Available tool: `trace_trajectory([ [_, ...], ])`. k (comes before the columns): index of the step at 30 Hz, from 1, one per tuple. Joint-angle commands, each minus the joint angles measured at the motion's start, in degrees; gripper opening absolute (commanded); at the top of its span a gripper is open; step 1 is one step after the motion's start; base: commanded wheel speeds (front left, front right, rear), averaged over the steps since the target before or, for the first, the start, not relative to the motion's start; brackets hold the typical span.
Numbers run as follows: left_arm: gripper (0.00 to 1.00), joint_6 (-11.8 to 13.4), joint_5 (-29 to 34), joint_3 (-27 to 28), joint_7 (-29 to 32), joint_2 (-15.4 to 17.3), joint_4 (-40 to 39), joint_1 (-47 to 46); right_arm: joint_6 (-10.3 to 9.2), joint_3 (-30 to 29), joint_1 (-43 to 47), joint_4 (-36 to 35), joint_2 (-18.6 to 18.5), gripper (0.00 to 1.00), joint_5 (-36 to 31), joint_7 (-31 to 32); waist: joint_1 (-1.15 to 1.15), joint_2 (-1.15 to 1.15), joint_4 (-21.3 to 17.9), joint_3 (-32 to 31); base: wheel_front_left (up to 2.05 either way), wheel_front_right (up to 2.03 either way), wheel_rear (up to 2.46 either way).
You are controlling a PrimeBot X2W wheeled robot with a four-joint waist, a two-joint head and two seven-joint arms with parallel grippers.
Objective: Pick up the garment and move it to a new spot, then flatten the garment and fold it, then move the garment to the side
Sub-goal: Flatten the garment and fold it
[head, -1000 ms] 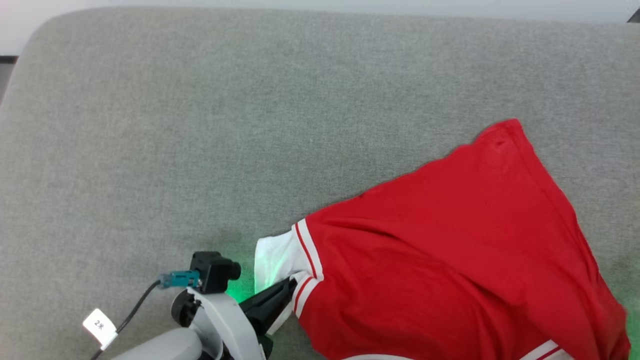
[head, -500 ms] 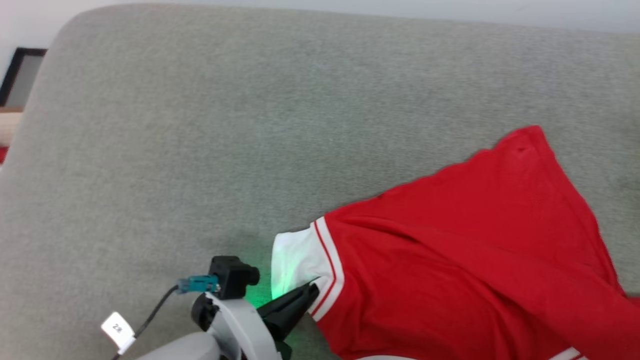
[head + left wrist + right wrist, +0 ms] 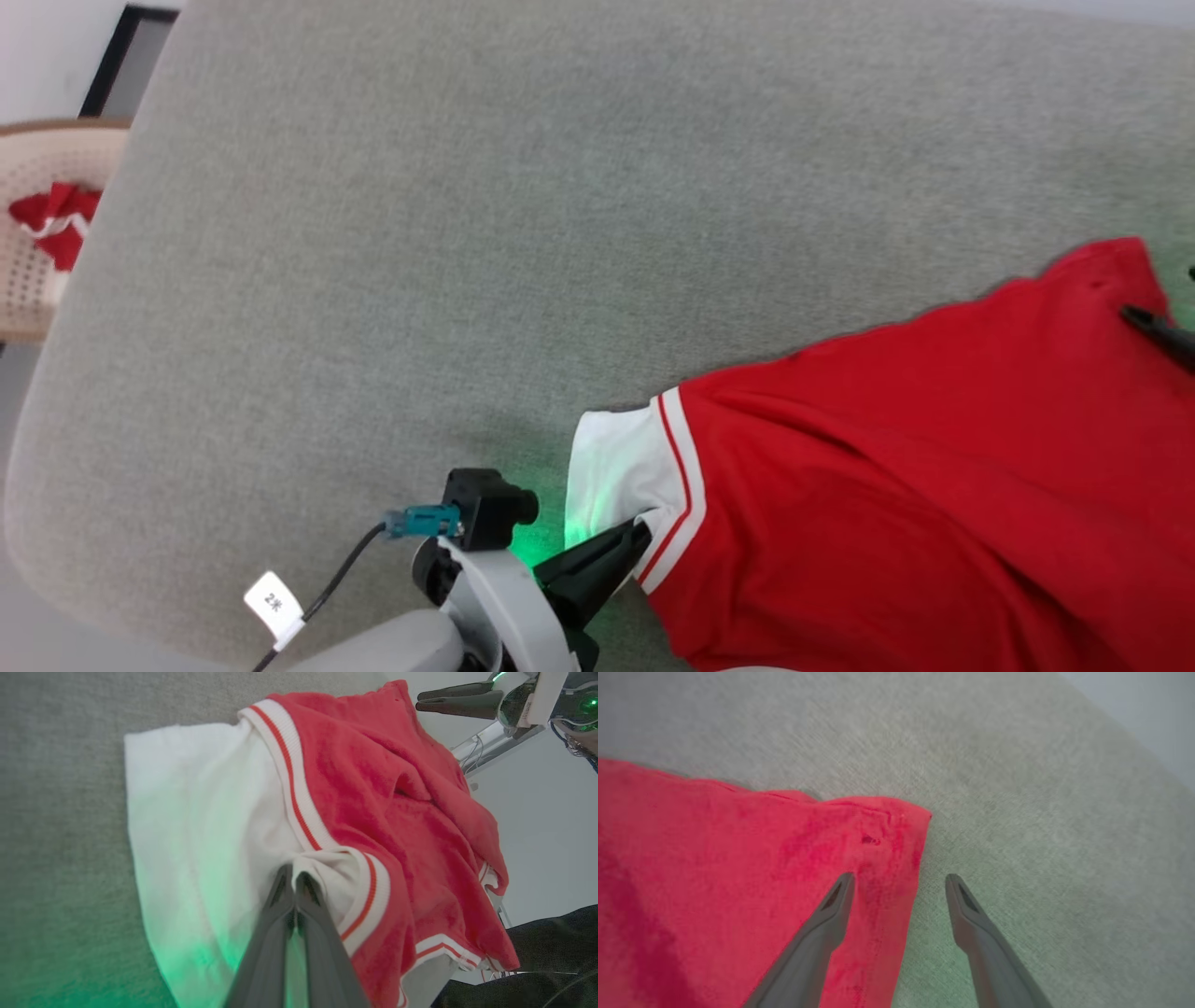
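Plainly, the shirt [image 3: 887, 485] is lying half spread on the grey tabletop [image 3: 467, 233], toward the tabletop's near edge, with its red body rumpling into soft ridges and some cloth seeming to spill over that edge. The left claw [image 3: 294, 872] is pinching shut on a tuck of the white sleeve [image 3: 611, 467], right by the striped trim [image 3: 677, 448]. The right claw [image 3: 900, 877] is standing wide open and gripping nothing. One finger is hovering over the red corner [image 3: 896, 826] that is reaching farthest in from the tabletop's near edge, and the other over bare tabletop just beside it. The cloth is looking light, limp and thin, so it is likely to sag and bunch wherever it is not being held, and a single layer may be slipping out of a shallow pinch. The safer holds seem to be the thicker places: the banded trim at the sleeve and the stitched hem at that far corner, taken deep enough to catch both layers, so that the two claws are pulling the cloth taut between them.
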Motion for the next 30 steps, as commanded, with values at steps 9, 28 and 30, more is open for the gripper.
trace_trajectory([
  [9, 0.0, 0.1, 1.0, 0.3, 0.0, -1.8, 1.0, -1.0, -0.1, 9.5, -4.8, 7.2, 3.7, 0.46, 0.7, 8.2, 0.0, 0.0, 2.5, 3.4, 0.0, 0.0, 0.0],
  [28, 0.0, 0.1, 0.2, 7.9, 0.1, 3.0, 3.3, -19.9, -0.09, -0.3, -19.2, 20.4, 6.9, 0.0, 2.0, -16.3, 0.0, 0.0, -5.6, 2.2, 0.0, 0.0, 0.0],
  [30, 0.0, 0.1, -0.3, 9.1, 0.9, 3.8, 5.6, -25.3, -0.09, -2.3, -22.9, 23.1, 8.8, 0.0, 0.8, -18.8, 0.0, 0.0, -7.5, 3.2, 0.0, 0.0, 0.0],
])
